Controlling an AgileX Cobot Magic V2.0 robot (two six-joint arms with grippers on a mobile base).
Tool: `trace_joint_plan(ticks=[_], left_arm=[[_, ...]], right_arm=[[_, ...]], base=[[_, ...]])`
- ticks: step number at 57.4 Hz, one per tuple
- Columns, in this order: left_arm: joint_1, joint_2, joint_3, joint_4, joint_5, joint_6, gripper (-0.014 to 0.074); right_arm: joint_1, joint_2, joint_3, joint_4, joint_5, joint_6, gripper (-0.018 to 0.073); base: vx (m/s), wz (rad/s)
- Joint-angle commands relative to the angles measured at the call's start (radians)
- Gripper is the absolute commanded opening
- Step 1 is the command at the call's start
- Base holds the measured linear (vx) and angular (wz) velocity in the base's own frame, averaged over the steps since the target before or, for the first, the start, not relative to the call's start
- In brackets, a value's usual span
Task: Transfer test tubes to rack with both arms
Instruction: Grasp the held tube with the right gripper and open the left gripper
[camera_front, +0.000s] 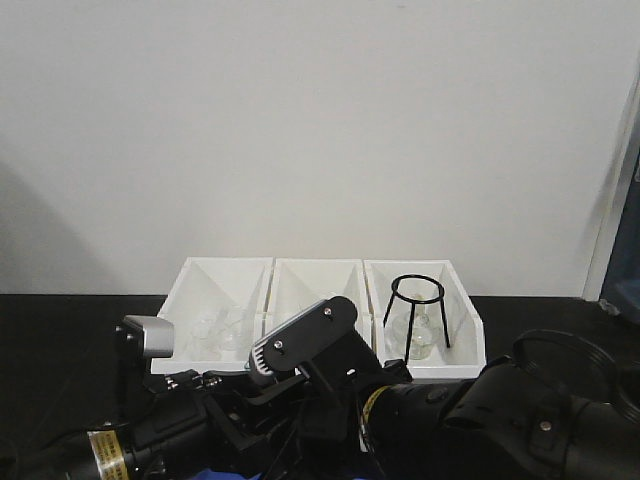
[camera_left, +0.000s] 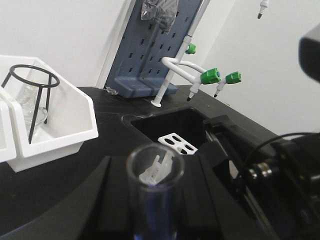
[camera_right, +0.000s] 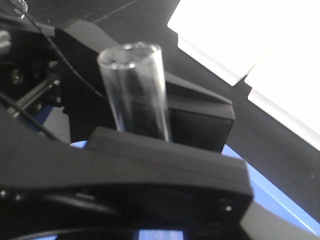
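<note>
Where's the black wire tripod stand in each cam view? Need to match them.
Front: tripod stand in the rightmost white bin, right of centre.
Left wrist: upper left, in the same bin.
Right wrist: not in view.
Shared landmark: the white bins, blown out at top right in the right wrist view.

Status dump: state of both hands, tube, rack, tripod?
left hand, shut on tube
tube, upright, mouth open
right hand, at the same tube
rack, in black recess, visible holes empty
tripod stand, upright in white bin
</note>
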Motion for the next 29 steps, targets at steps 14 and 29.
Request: trace_joint_plan(ticks=[14, 29], left_arm=[[-0.007, -0.033, -0.03, -0.039, -0.065, 0.001, 0.0067], [-0.007, -0.033, -0.03, -0.074, -0.075, 0.001, 0.0344]], right_arm=[[-0.001, -0.048, -0.035, 0.001, -0.085, -0.004, 0.0025], [-0.002, -0.048, -0.035, 0.034, -0.085, -0.003, -0.0011]], base=[[0.0, 0.0], [0.0, 0.0]])
